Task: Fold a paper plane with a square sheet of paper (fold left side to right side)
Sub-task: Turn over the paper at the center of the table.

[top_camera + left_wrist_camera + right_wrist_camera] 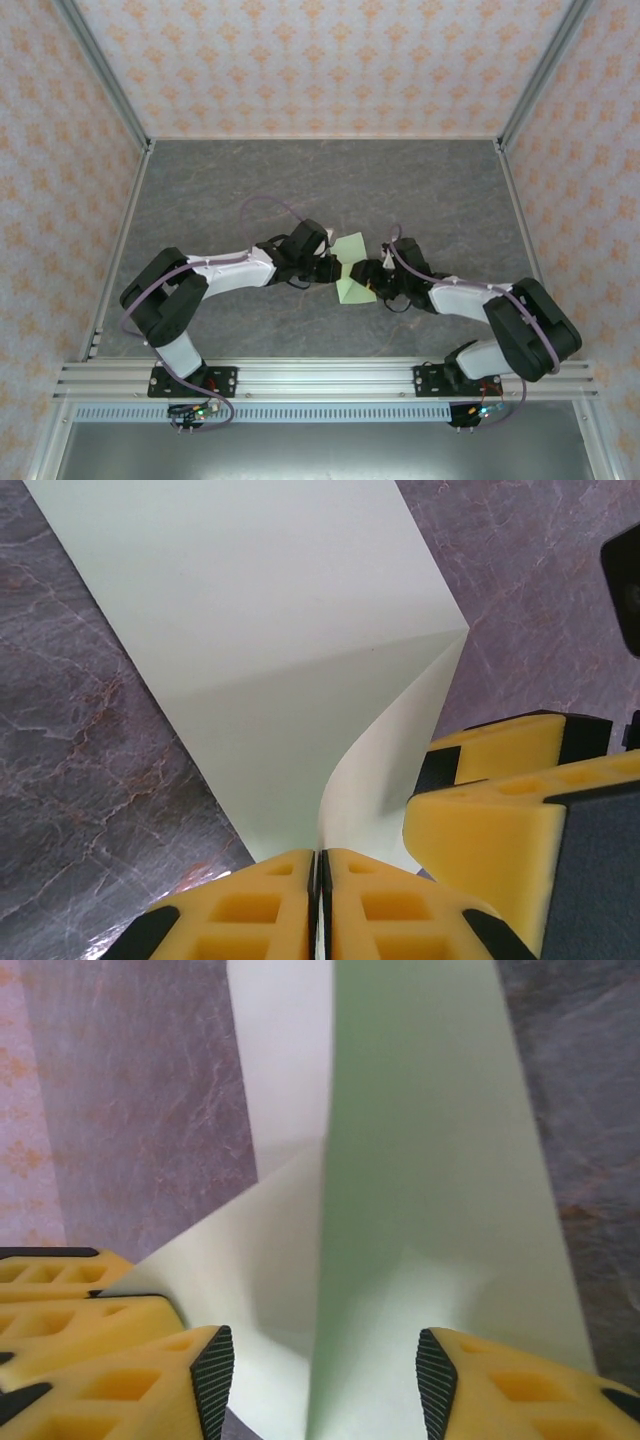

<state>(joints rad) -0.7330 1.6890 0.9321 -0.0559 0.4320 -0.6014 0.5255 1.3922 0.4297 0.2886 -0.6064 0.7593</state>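
**Folded green sheet pinched on the left, straddled on the right**

The square sheet of paper [350,265] sits at the middle of the table, raised between the two tools and no longer flat. From above it shows as two pale-green four-sided parts meeting at a narrow waist. In the left wrist view the sheet [270,630] has a soft crease across it. One flap curls down from a pointed corner into the seam of the fingers. In the right wrist view the paper [420,1160] stands as a ridge, with a fold line running straight away from the camera.

The left gripper [320,865] is clamped on the sheet: its yellow fingers [250,910] are pressed together with the paper's edge caught in the seam. From above, this gripper [328,268] meets the sheet from the left.

The right gripper [325,1380] has its jaws apart. Its ribbed black pads [212,1380] stand on either side of the paper ridge with a gap to each, pinching nothing. From above it [372,282] reaches the sheet from the right, just beside the left tool.

Under the paper is the grey marbled table [300,190]. Walls [320,60] with an orange floral pattern close it in. Both arm bases are bolted to an aluminium rail [320,375] at the near edge.
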